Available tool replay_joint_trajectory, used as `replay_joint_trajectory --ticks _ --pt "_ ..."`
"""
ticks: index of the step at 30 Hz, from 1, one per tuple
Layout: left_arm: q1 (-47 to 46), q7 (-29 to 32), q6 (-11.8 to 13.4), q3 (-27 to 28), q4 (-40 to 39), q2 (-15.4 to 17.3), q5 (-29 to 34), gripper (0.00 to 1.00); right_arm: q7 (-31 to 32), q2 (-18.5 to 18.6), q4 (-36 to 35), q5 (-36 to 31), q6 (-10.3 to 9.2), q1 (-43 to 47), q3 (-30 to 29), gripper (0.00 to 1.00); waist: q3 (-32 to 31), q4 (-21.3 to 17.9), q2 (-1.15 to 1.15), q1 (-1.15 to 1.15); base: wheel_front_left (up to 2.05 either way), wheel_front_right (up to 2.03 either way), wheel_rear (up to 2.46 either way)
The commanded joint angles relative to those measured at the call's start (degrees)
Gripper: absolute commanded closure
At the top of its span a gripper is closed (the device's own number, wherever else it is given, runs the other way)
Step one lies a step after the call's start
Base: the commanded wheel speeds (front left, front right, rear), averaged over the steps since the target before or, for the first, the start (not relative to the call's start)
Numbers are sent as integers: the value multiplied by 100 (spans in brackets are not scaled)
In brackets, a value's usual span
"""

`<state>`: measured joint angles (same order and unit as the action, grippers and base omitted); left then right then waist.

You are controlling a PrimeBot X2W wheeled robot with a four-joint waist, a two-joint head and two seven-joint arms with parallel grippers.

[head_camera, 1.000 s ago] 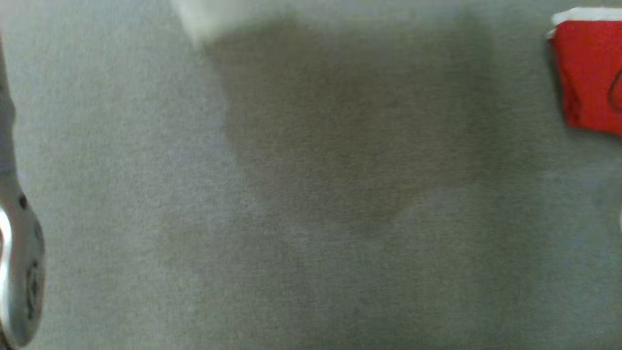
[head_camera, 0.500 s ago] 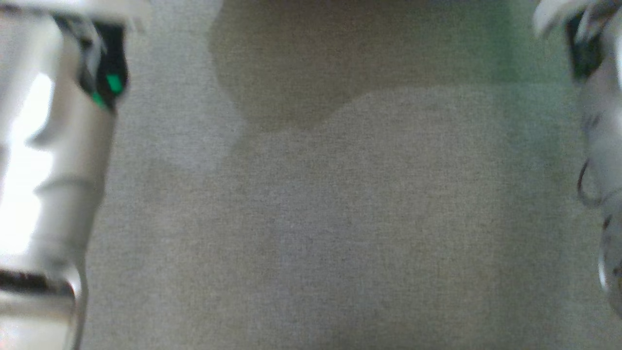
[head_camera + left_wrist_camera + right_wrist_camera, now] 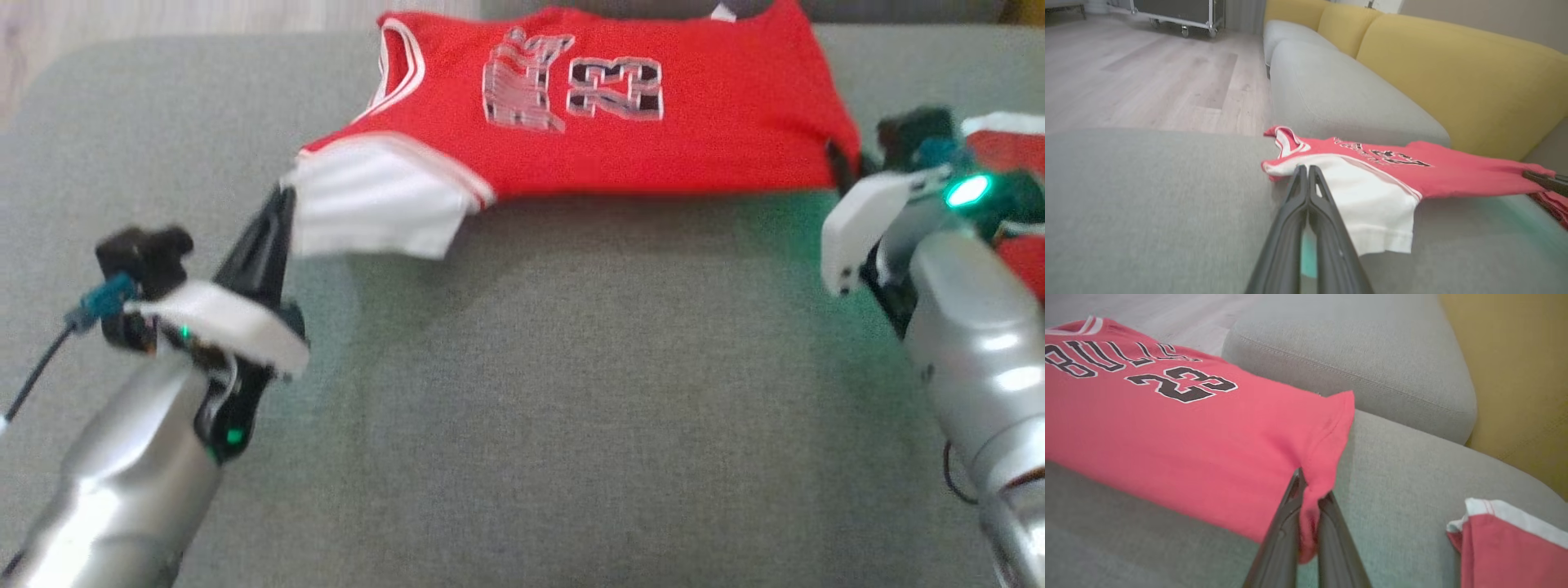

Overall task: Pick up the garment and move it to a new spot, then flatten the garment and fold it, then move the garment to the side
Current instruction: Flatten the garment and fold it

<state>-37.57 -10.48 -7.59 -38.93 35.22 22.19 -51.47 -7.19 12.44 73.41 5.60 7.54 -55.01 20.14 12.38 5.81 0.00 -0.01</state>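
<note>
Here, jersey point(image 3: 718, 147) (red), pinched by both jaws

You're working over a grey sofa seat cushion point(image 3: 571, 425). A red garment with white trim point(image 3: 1511, 547) lies on the cushion's right end. The red number-23 jersey point(image 3: 653, 139) stretches across the cushion's far side; whether it rests on the fabric you can't tell.

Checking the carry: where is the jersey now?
In the head view the jersey spans the top centre, over the grey cushion, held between the left gripper at its white-trimmed corner and the right gripper at its red corner.
</note>
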Motion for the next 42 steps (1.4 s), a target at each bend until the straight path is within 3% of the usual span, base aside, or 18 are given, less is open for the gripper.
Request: replay_joint_trajectory --ticks 1,9,15,23,30,42 --pt "-112 13 10 182 -174 340 -62 100 18 -15 -114 87 -5 15 139 100 -165 -14 0 1 0 0 0" --pt "855 1230 10 -559 -1139 1156 -802 100 888 312 -711 1514 -5 880 1505 100 -834 -72 0 1 0 0 0" --pt "1409 1662 26 -579 -1785 1639 -1253 100 1659 1001 -1851 2908 -5 1487 2368 100 -1175 -189 0 1 0 0 0" --pt "2060 1952 310 -576 -2687 2100 -1615 100 2112 1854 -3120 4357 -5 2229 2752 100 -1497 -247 0 1 0 0 0" --pt "2209 1879 576 -475 -3125 2215 -1670 100 2050 2019 -3574 4579 -5 2510 2778 100 -1465 -342 0 1 0 0 0" --pt "1631 1978 667 -294 -2904 2117 -1634 100 2158 1860 -3421 4358 -5 2101 2633 100 -996 -416 0 1 0 0 0"
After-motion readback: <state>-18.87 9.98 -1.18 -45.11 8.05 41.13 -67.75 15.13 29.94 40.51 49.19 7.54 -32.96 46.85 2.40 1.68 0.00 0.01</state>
